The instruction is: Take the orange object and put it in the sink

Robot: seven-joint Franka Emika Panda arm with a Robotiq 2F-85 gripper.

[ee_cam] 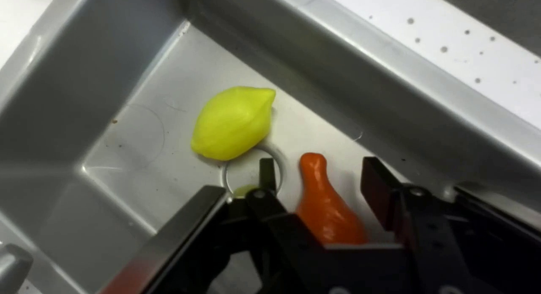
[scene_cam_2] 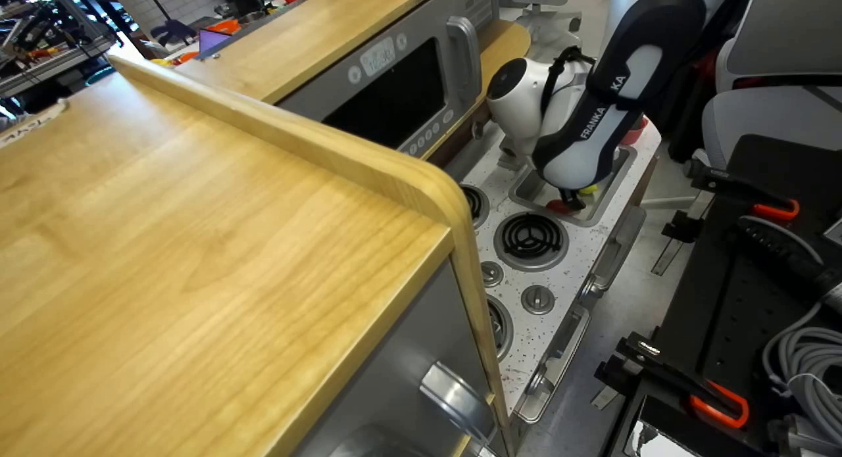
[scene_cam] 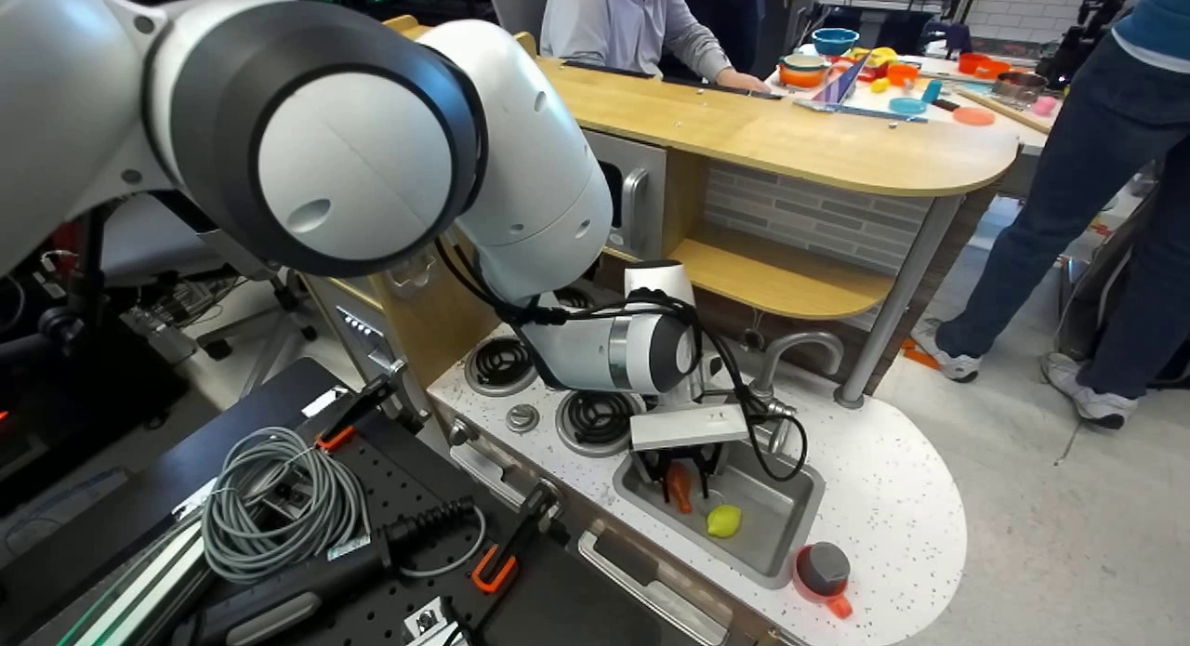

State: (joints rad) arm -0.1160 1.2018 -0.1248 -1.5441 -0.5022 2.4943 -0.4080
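Sink (ee_cam: 190,70): could get scraped if the gripper (ee_cam: 320,171), over the sink's floor w/ fingers apart, nothing held, exits sideways. Orange drumstick (ee_cam: 331,215), in sink b/w fingers: prob. placed, but closing now might drag it out. Lemon (ee_cam: 232,122), in sink, could roll if bumped.

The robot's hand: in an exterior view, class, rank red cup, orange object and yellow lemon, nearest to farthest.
1. Orange object: between the open jaws of the hand.
2. Yellow lemon: in the sink, outside the jaws.
3. Red cup: on the counter.
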